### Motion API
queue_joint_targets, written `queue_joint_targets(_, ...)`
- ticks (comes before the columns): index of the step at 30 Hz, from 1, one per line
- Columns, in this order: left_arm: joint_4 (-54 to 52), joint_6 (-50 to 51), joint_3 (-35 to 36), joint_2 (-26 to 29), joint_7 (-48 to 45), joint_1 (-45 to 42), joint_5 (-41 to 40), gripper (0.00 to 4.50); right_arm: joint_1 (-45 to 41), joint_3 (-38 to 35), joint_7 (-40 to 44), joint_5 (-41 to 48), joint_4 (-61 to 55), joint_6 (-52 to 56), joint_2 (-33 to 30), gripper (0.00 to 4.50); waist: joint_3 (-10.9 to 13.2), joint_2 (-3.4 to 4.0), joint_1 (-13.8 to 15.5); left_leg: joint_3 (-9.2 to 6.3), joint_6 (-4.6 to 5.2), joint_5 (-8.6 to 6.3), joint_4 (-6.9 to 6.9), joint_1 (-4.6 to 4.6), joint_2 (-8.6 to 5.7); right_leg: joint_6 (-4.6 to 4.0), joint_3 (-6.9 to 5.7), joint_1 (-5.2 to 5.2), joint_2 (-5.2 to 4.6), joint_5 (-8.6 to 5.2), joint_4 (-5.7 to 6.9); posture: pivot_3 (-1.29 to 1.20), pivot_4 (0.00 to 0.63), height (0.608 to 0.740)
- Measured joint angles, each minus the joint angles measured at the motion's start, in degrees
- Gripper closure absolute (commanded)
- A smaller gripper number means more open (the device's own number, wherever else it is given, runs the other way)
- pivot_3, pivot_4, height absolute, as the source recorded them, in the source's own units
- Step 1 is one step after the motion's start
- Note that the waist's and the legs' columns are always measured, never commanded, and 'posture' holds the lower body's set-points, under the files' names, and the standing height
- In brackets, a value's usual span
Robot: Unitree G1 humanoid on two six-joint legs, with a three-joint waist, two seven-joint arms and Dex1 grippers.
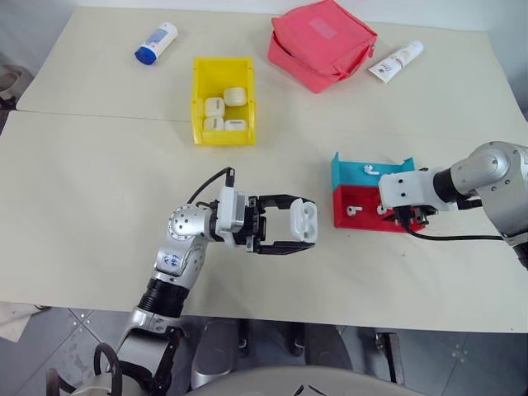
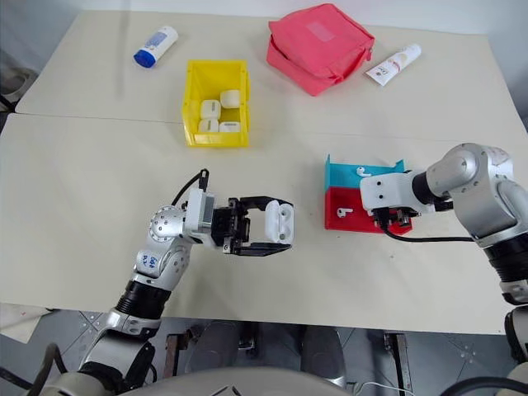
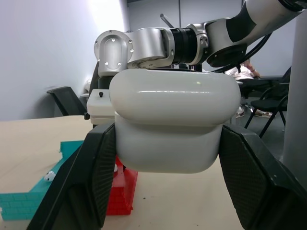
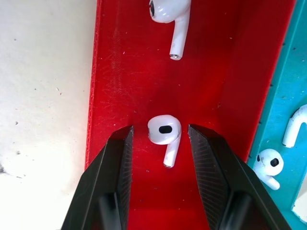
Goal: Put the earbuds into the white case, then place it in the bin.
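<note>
Hovering over the red half of the blue-and-red plastic tray (image 1: 351, 177), the right gripper (image 4: 160, 139) has its two black fingers parted on either side of one tiny white stemmed plastic earbud (image 4: 164, 134), with gaps on both sides and nothing gripped yet. A second earbud (image 4: 170, 17) lies further along the same red compartment, and two more white earbuds sit in the blue compartment alongside.

The left gripper (image 1: 301, 224) is clenched on the small glossy white rounded earbud case (image 1: 303, 223), holding it above the cream table (image 1: 82, 206) with its lid swung open, so the two sockets show in the head views.

The earbud looks very light, hard and smooth, so it would likely slip or flick away under an off-centre squeeze. The bulbous head seems the better place to pinch, since the thin stem offers little surface. The case is rigid and slick too; a hold across its rounded ends, as now, looks secure.

The bright yellow rectangular plastic bin (image 1: 198, 103) stands well apart at the far side, already containing several white cases.
</note>
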Motion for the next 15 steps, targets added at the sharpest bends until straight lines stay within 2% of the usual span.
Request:
queue_joint_targets(10, -0.1, 0.2, 0.0, 0.2, 0.7, 0.0, 0.0, 1.7, -0.6, -0.2, 0.2, -0.1, 0.8, 0.2, 1.2, 2.64, 0.0, 0.0, -0.2, -0.01, 0.0, 0.0, 0.02, 0.0, 0.02, 0.0, -0.01, 0.01, 0.01, 0.0, 0.01, 0.0, 0.15, 0.74)
queue_joint_targets(13, -0.2, 0.2, 0.0, 0.2, 0.7, 0.0, 0.0, 1.7, -0.8, -0.2, 0.2, -0.1, 1.1, 0.2, 1.6, 3.21, 0.0, 0.0, -0.4, -0.01, 0.0, 0.0, 0.03, 0.0, 0.02, 0.0, -0.01, 0.01, 0.01, 0.0, 0.02, 0.0, 0.15, 0.74)
queue_joint_targets(15, -0.2, 0.2, 0.0, 0.2, 0.7, 0.0, 0.0, 1.7, -1.0, -0.2, 0.2, -0.5, 1.5, 0.0, 1.7, 3.88, 0.0, 0.0, -0.4, -0.01, 0.0, 0.0, 0.04, 0.01, 0.02, 0.0, -0.01, 0.02, 0.01, 0.0, 0.02, 0.0, 0.15, 0.74)
